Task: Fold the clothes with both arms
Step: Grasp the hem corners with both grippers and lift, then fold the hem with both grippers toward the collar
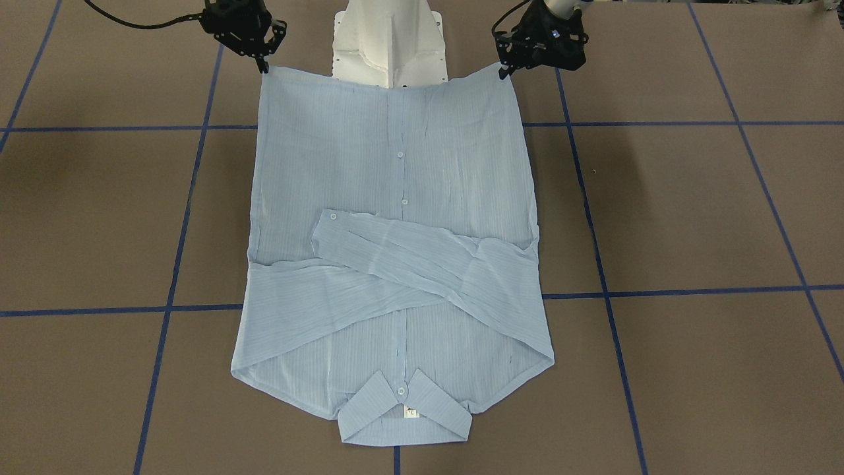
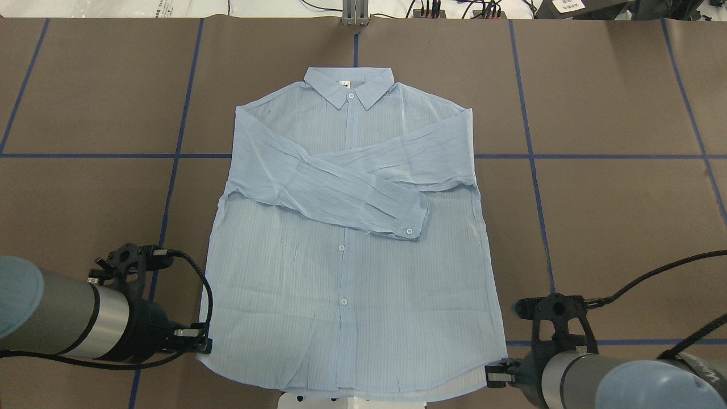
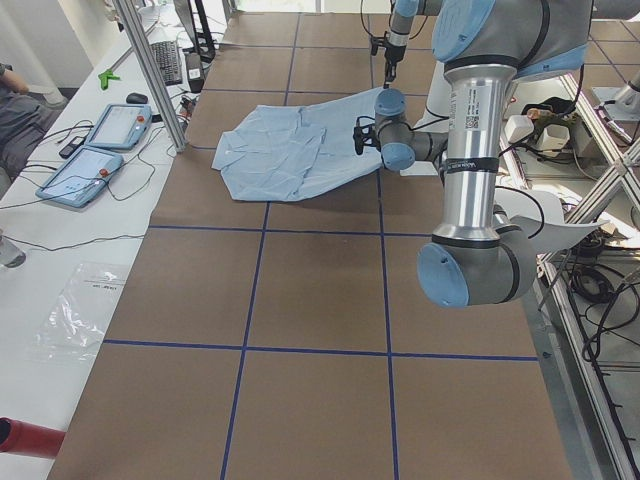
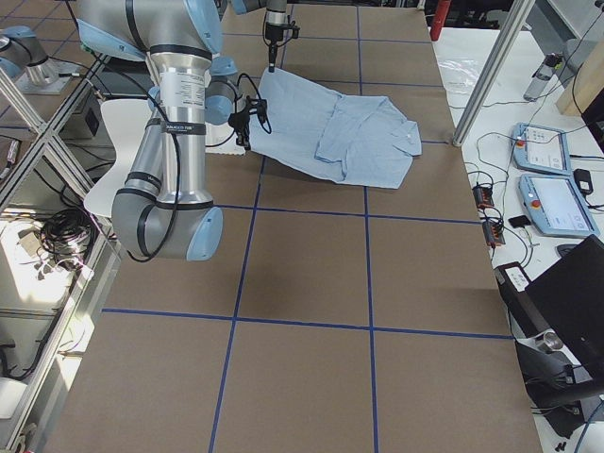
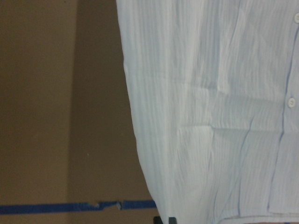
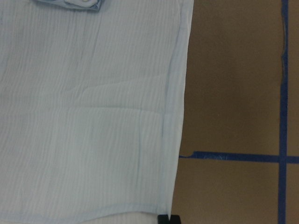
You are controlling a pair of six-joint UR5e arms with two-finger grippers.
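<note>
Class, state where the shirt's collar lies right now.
In the overhead view the collar lies at the shirt's far end, centred on the blue tape line.

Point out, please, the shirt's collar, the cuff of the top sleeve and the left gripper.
shirt collar (image 2: 328, 86): overhead view, on one collar flap.
cuff (image 2: 412, 218): overhead view, on the buttoned end of the top sleeve.
left gripper (image 2: 203, 342): overhead view, between its fingertips at the hem corner.

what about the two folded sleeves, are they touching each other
Touching. The overhead view shows the upper sleeve lying crossed over the lower sleeve, overlapping it mid-chest on the shirt.
</note>
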